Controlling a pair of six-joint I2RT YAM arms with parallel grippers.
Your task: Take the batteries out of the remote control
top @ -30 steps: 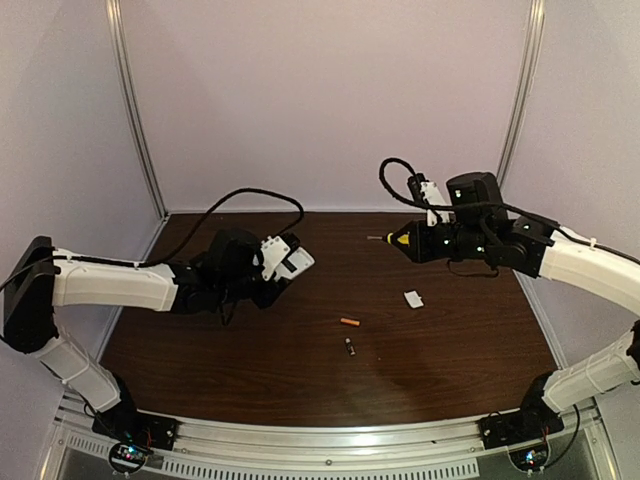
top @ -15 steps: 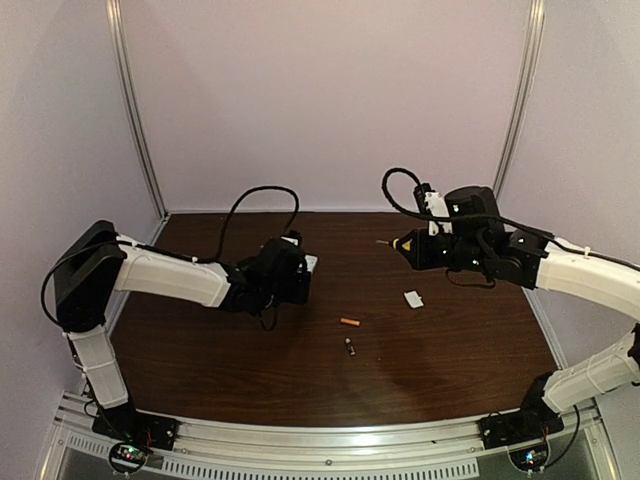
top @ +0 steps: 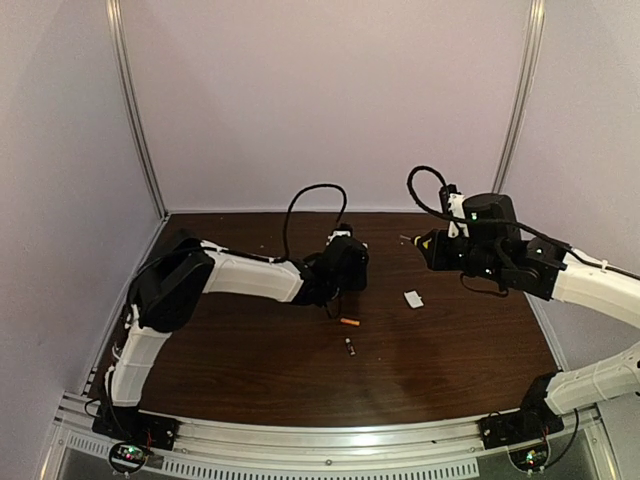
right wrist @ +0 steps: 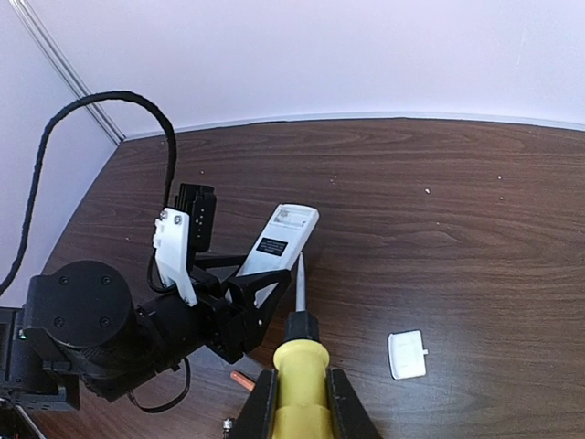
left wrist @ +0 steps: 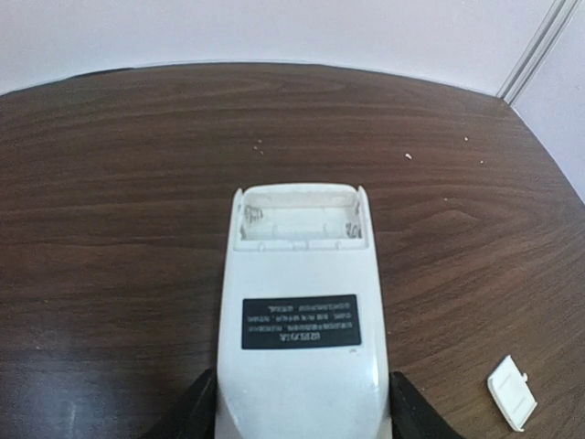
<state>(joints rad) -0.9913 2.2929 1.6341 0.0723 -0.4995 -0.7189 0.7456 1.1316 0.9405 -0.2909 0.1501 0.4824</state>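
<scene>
My left gripper (top: 345,268) is shut on the white remote control (left wrist: 300,311), held back side up. Its battery bay (left wrist: 300,218) is open and empty. The remote also shows in the right wrist view (right wrist: 279,240); in the top view my left wrist hides it. The orange-copper battery (top: 349,322) and the dark battery (top: 350,347) lie on the table just in front of my left gripper; both show in the right wrist view (right wrist: 242,378) (right wrist: 228,424). My right gripper (top: 432,250) is shut on the yellow-handled screwdriver (right wrist: 300,361), its tip beside the remote.
The small white cover piece (top: 413,298) lies on the brown table right of the batteries, also in the left wrist view (left wrist: 510,391) and right wrist view (right wrist: 407,354). A black cable (top: 305,200) loops above the left arm. Purple walls enclose the table.
My left arm has reached far to the right, carrying the remote from the left side to the table's middle. My right gripper with the screwdriver has drifted a little right.
</scene>
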